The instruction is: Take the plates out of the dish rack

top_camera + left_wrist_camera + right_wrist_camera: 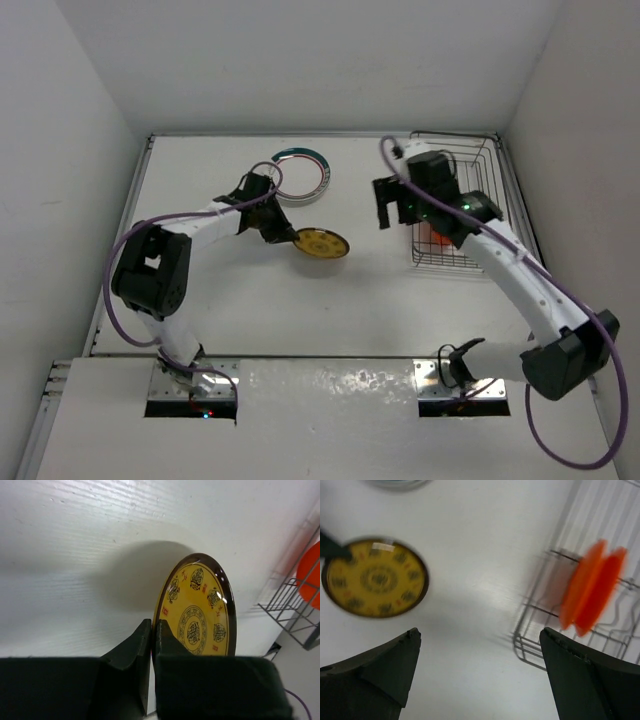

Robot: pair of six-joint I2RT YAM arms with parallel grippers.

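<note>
My left gripper (152, 630) is shut on the near rim of an amber-yellow plate (197, 611) with dark patterns, held on edge above the white table. From above, this gripper (286, 235) and its plate (321, 243) are near the table's middle. A white plate with a teal rim ring (300, 175) lies flat behind them. Two orange-red plates (592, 594) stand upright in the wire dish rack (540, 647) at the right. My right gripper (480, 637) is open and empty, hanging over bare table just left of the rack (455, 165).
The right arm's forearm crosses over the rack's near corner in the top view. White walls enclose the table on three sides. Purple cables loop along both arms.
</note>
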